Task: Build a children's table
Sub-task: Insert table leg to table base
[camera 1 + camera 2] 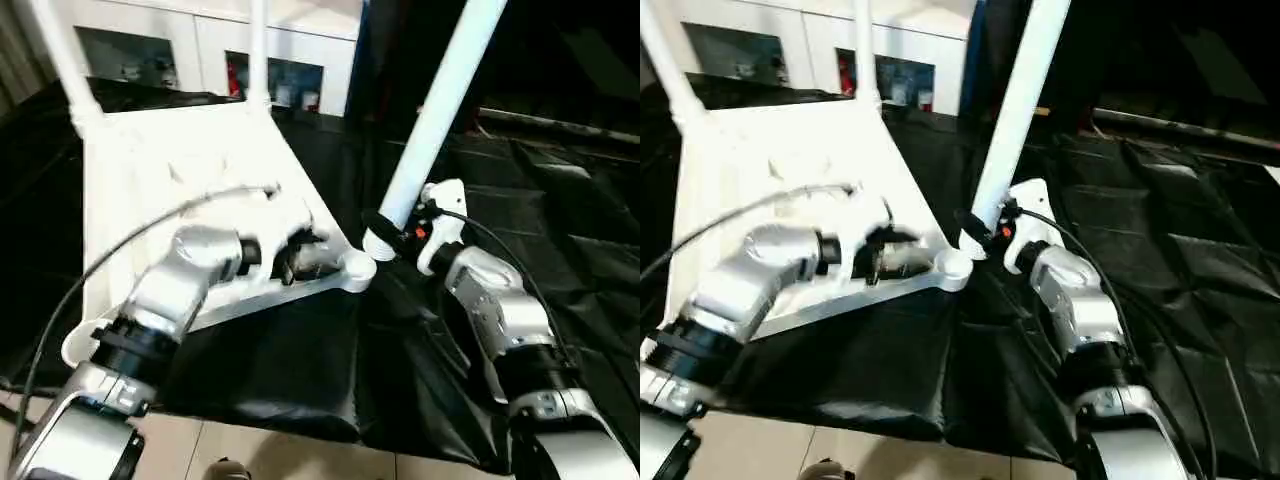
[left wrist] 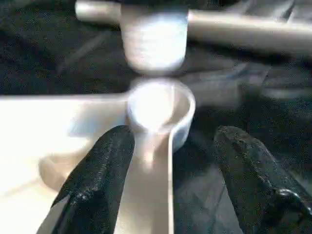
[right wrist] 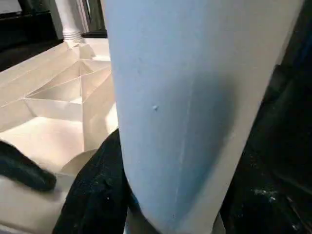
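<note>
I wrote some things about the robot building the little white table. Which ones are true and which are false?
1. The right gripper holds a white leg. True.
2. Two legs already stand in the far corners of the tabletop. True.
3. The held leg is already seated in the near corner socket. False: its threaded end sits just beside the socket, not in it.
4. The left gripper has its jaws shut tight. False: they stand open, either side of the tabletop's edge near the socket.
5. The tabletop lies on a red cloth. False: the cloth is black.

no readable text, labels or numbers on anything here.
</note>
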